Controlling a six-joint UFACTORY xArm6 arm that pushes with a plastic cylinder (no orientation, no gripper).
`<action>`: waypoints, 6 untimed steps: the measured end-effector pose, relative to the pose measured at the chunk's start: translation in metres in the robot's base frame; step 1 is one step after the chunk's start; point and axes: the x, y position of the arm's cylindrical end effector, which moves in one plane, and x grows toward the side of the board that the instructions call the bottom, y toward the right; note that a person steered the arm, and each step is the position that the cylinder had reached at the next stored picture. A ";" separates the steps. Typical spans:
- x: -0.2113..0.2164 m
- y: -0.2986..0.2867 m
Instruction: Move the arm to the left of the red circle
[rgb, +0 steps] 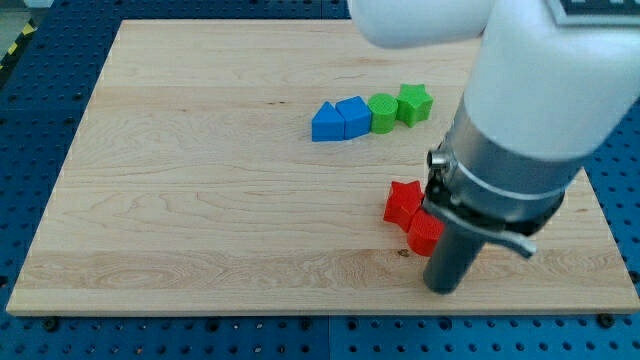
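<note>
A red star (403, 200) lies on the wooden board (200, 200) at the lower right. A second red block (424, 234) touches its lower right side; the arm partly covers it, so I cannot make out its shape. The dark rod comes down from the big white and grey arm (520, 130) at the view's right. My tip (443, 289) rests on the board just below and to the right of the second red block, close to it or touching it.
A row of blocks lies at the upper middle: a blue triangle (325, 122), a blue house-shaped block (352, 116), a green circle (382, 112) and a green star (413, 103). The board's bottom edge is near the tip.
</note>
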 end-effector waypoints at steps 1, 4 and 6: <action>-0.011 0.001; 0.005 -0.006; 0.008 -0.026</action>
